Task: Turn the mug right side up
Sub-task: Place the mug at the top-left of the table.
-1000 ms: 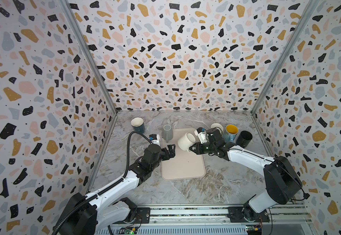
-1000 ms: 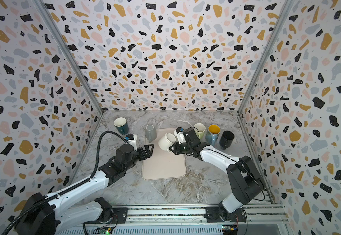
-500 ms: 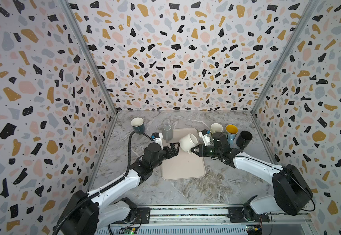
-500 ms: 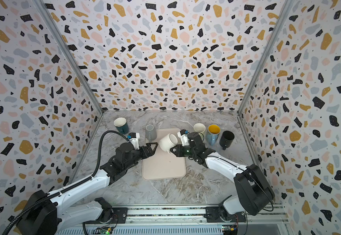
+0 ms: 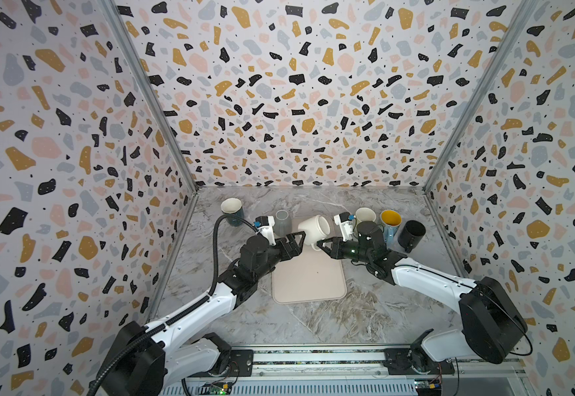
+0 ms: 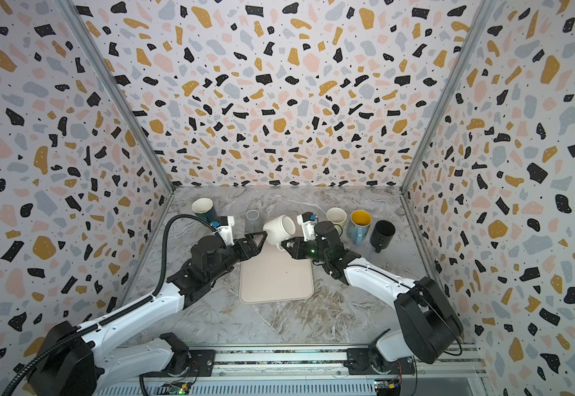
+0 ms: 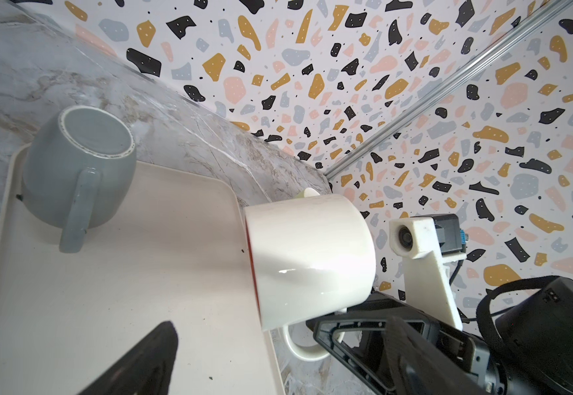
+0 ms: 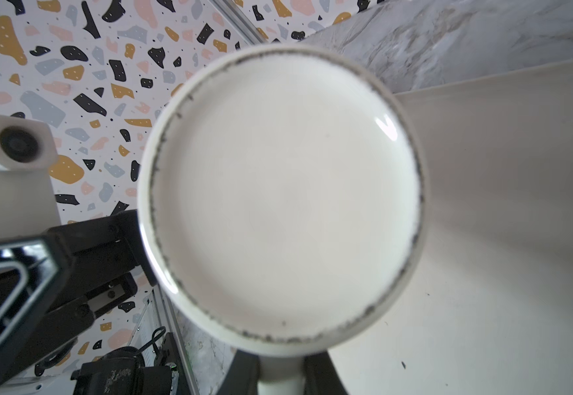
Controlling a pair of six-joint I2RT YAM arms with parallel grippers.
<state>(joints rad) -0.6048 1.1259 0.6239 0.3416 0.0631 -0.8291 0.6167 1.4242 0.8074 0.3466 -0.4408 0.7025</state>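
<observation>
The white mug (image 5: pixel 314 229) hangs on its side over the far edge of the beige tray (image 5: pixel 308 284), its handle pinched in the closed right gripper (image 5: pixel 320 244), while the left gripper (image 5: pixel 299 242) hovers just beside it above the tray, jaws spread wide and empty, near an upside-down grey mug (image 5: pixel 282 221).

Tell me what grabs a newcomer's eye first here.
The white ceramic mug hangs tipped on its side over the far end of the beige rectangular tray, with the right gripper shut on its handle. The left gripper is open close beside it. An upside-down grey ceramic mug sits on the tray's far corner, on the left arm's side.
</observation>
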